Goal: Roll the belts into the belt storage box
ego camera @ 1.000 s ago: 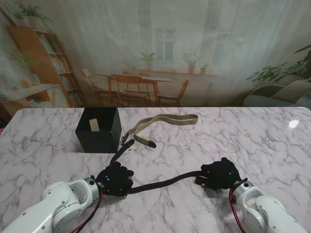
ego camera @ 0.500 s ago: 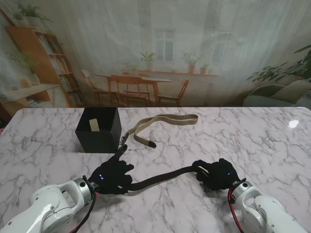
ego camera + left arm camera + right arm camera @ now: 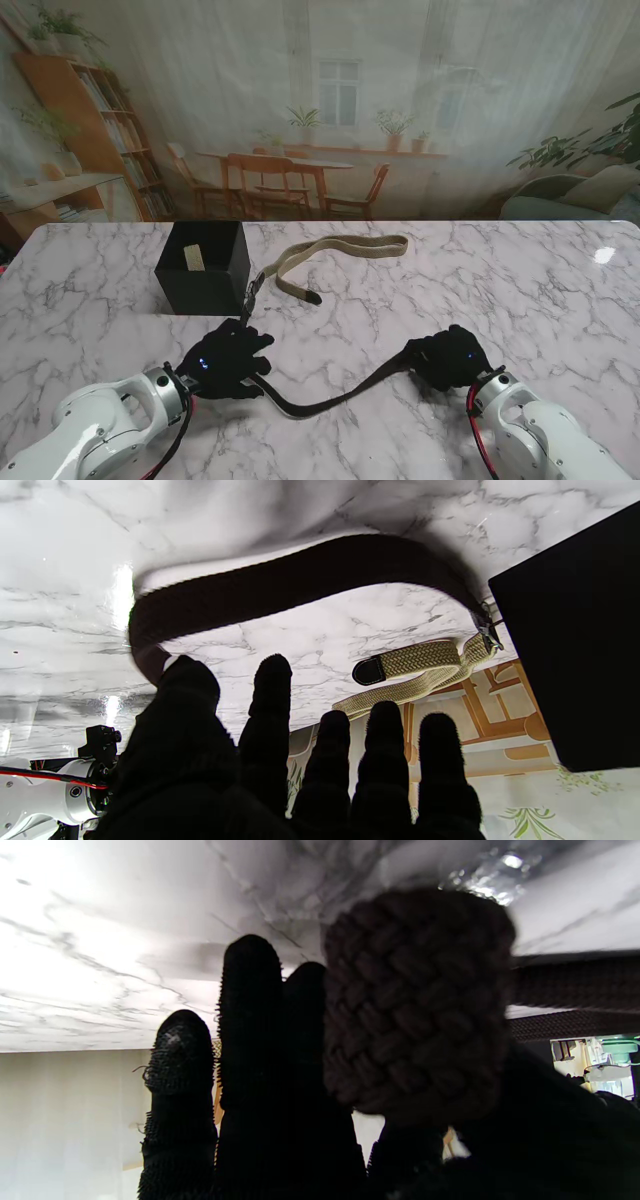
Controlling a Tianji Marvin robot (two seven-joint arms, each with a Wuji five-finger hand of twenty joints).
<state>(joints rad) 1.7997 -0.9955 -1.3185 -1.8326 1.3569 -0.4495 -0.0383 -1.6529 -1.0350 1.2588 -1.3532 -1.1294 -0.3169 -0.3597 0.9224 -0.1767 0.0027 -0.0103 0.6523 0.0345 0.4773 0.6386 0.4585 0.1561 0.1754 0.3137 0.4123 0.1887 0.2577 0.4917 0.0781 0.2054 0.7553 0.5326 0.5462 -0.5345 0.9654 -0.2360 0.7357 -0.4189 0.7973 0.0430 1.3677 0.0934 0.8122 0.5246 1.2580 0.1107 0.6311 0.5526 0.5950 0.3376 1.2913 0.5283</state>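
Dark belt (image 3: 330,398) now sags nearer me btwn hands

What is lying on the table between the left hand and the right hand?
In the stand view, the dark brown belt runs across the marble table from the left hand to the right hand, sagging nearer to me; nothing else lies there.

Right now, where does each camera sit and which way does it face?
Stand view: above the shoulders, looking down at the marble table; both arms, left robot hand, right robot hand.
Left wrist: along spread fingers toward the dark belt, tan belt, black box.
Right wrist: along fingers holding the dark belt's rolled end.
All share the dark belt.
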